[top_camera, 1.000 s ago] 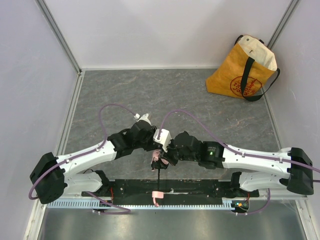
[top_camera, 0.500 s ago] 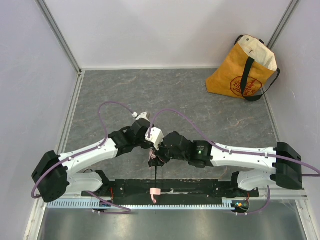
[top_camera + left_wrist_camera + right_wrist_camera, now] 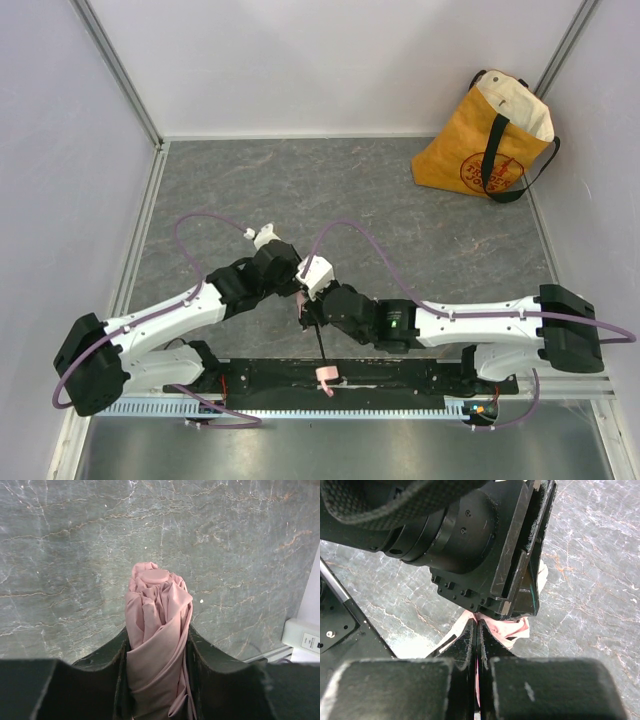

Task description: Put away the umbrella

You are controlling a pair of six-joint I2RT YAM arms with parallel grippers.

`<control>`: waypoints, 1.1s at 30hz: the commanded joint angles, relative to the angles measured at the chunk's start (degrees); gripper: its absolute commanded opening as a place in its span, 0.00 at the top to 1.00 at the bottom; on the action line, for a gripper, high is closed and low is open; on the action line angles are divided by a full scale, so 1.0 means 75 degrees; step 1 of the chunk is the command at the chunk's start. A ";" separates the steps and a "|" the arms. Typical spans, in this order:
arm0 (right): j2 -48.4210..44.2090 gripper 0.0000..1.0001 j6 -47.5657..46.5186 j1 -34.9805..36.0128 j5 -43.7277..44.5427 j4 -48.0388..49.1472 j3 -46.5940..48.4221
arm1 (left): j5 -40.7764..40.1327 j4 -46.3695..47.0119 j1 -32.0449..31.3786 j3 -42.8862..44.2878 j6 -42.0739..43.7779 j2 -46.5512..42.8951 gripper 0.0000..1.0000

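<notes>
- The pale pink fabric folding umbrella point(image 3: 303, 300) is held up off the grey marbled table point(image 3: 250, 190), around the middle of its near edge. Its thin black shaft point(image 3: 318, 342) slants down to the small pink handle point(image 3: 326, 375), over the black base plate point(image 3: 400, 375).
- The left gripper point(image 3: 157, 636) is clamped partway closed around the rolled canopy. The right gripper point(image 3: 477, 630) is pinched tight together, seemingly on the bit just under the canopy.
- It's probably light, with soft, slippery fabric and a skinny shaft that could bend. The canopy bundle or the handle looks like the best place to grab.
- Count: one umbrella, one yellow tote bag point(image 3: 480, 150) at the far right corner, two grippers.
</notes>
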 commanded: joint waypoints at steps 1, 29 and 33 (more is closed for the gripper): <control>-0.0050 1.00 0.0189 0.0379 0.0377 0.2972 0.0439 | -0.0109 -0.0136 -0.0148 0.0093 -0.0758 0.0046 0.98; 0.0046 0.63 0.0842 -0.1214 -0.6296 0.0233 0.0871 | -0.0530 0.0561 -0.0030 -0.0058 -0.0856 -0.0879 0.98; -0.1335 0.48 0.1218 -0.1226 -0.4693 -0.0480 0.0965 | -0.1490 0.2645 -0.0030 -0.1134 0.0724 -0.1417 0.98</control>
